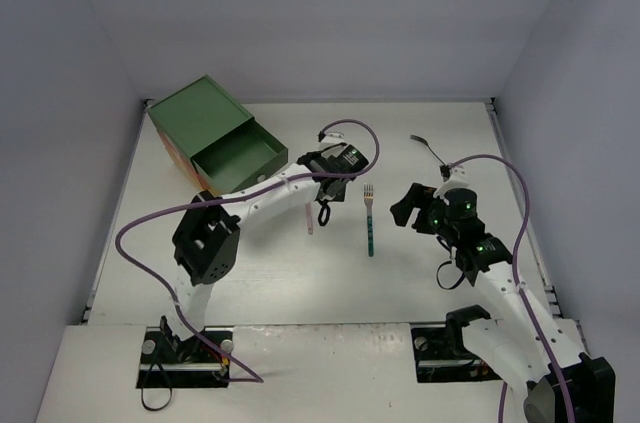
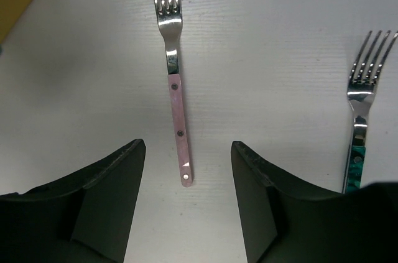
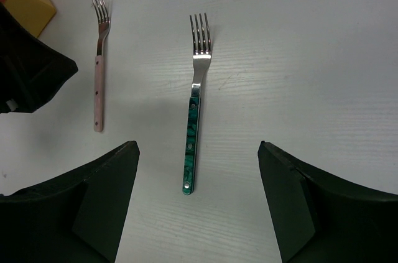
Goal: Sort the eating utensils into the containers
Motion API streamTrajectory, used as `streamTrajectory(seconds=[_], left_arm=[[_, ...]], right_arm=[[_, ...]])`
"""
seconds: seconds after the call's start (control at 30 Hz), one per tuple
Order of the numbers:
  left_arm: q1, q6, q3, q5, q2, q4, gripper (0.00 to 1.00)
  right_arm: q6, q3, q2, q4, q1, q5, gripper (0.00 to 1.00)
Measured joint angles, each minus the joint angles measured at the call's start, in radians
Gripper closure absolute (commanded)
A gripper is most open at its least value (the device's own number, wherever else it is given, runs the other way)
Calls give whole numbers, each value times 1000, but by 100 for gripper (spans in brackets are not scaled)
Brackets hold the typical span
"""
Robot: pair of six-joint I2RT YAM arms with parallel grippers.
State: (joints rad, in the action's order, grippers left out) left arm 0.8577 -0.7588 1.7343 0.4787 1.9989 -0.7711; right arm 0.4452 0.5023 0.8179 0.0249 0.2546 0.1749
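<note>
Left hand (image 1: 318,205), from the top camera, hangs over the worktop (image 1: 260,278) with the pink fork (image 1: 308,219) just beneath it. The teal fork (image 1: 369,223) lies between it and the right hand (image 1: 405,208). Beyond the left hand and off to its left sits the chest (image 1: 195,113), its green drawer (image 1: 240,158) pulled out.

Through the left wrist camera, the hand's jaws stand moderately parted and hold nothing. The pink fork's handle end lies flat between the fingers (image 2: 118,176), with its tines pointing away. The teal fork is off to the hand's right.

Through the right wrist camera, that hand is wide open and empty. The teal fork's handle lies between its fingers (image 3: 292,176), and the pink fork is to its left.

Both forks look light, stiff and slick, and they lie flat on the worktop. I would pinch each across the riveted handle near its middle, since polished metal may slip or pivot.
</note>
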Motion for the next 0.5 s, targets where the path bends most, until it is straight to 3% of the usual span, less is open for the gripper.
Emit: streamTrajectory(seconds=[0.5], left_arm=[[-73,-57,-56,-59,161,70,59]], right_arm=[[-1,-21,-7,-8,-12,2,26]])
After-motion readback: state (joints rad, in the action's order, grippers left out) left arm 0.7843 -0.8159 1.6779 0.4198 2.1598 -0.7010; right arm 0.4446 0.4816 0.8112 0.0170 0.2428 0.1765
